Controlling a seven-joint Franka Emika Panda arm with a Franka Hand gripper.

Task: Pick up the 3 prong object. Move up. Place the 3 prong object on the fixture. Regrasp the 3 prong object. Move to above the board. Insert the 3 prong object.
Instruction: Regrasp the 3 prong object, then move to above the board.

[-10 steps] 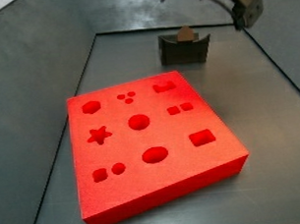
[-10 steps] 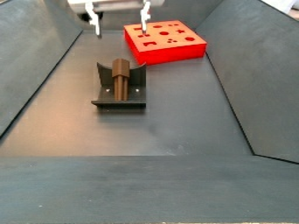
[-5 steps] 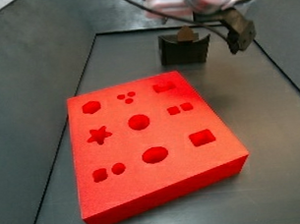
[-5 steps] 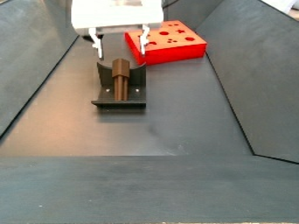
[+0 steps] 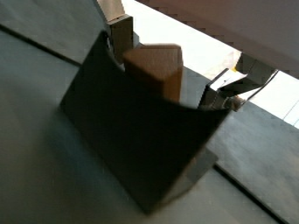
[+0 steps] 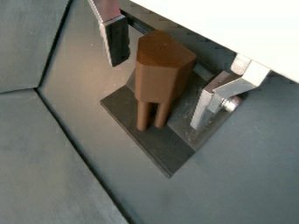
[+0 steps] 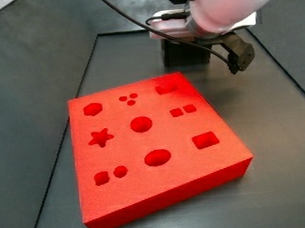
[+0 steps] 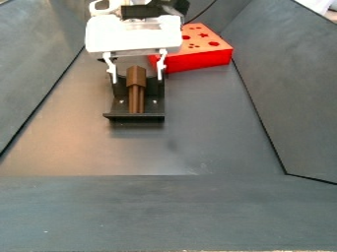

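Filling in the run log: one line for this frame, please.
stage: regrasp approach | gripper: open, jaws either side of 3 prong object, no contact visible | 3 prong object: resting on fixture | board: no piece inserted

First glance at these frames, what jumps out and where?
The bright red board with its cut-out shapes dominates the middle of the floor in a side view. Behind it, the tool sits low over the dark fixture, its silver fingers open on either side of the brown 3 prong object. That piece rests in the fixture, with gaps to both fingers.
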